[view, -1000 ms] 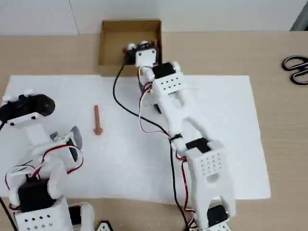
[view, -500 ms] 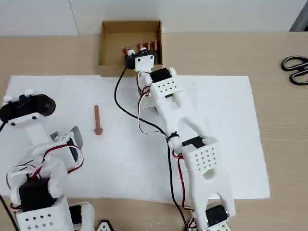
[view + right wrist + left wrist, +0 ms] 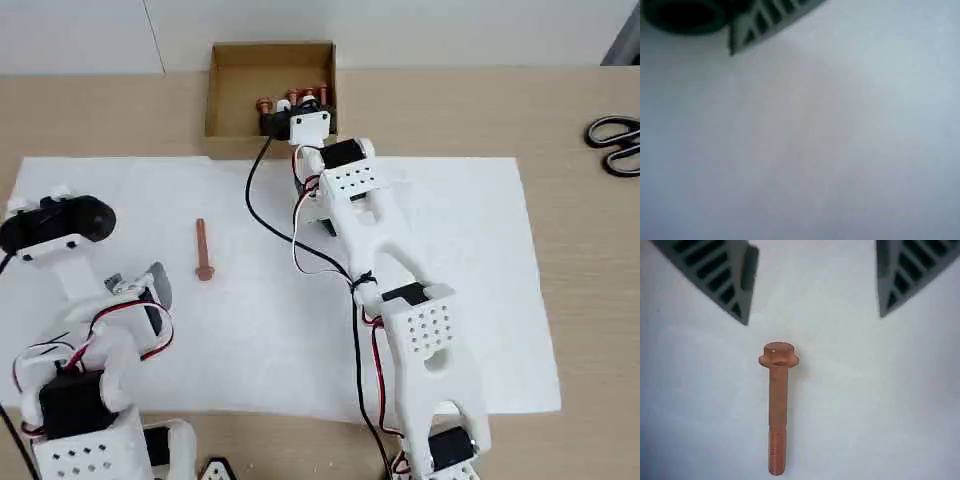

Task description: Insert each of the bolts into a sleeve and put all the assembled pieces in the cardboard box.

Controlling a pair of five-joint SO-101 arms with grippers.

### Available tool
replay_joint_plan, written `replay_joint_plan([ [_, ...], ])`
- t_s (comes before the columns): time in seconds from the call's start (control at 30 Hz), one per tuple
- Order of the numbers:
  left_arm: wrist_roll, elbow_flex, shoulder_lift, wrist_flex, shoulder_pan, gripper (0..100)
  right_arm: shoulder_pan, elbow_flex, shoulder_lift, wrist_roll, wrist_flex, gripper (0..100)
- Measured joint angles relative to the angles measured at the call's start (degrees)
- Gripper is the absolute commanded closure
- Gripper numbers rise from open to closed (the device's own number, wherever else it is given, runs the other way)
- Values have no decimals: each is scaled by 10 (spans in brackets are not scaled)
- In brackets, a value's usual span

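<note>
A lone copper bolt lies on the white sheet, head toward the near edge. My left gripper sits just to its left, open and empty. In the left wrist view the bolt lies just beyond the spread grey fingers of the gripper. The cardboard box stands at the far edge and holds several copper-headed pieces along its near right side. My right arm stretches up the sheet, its far end at the box's near wall. A dark ring shows in the right wrist view.
Scissors lie on the wooden table at the far right. A black cable loops over the sheet between the bolt and the right arm. The right wrist view looks onto bare white sheet.
The right arm's far end drew back a little from the box and shifted right, uncovering the copper heads inside. The left arm and the loose bolt stayed put.
</note>
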Motion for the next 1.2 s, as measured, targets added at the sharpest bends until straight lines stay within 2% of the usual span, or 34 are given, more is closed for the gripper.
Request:
replay_joint_plan([
  [0.3, 0, 0, 0, 0, 0, 840, 4, -11, 0, 1, 28, 884],
  [0.53, 0, 0, 0, 0, 0, 840, 31, -112, 15, 1, 165, 890],
  [0.73, 0, 0, 0, 0, 0, 840, 78, -152, 15, 0, 198, 996],
  [1.07, 0, 11, 0, -1, 0, 840, 82, -120, 11, 0, 199, 981],
  [1.2, 0, 14, 0, -3, 0, 840, 84, -105, 9, 0, 198, 879],
])
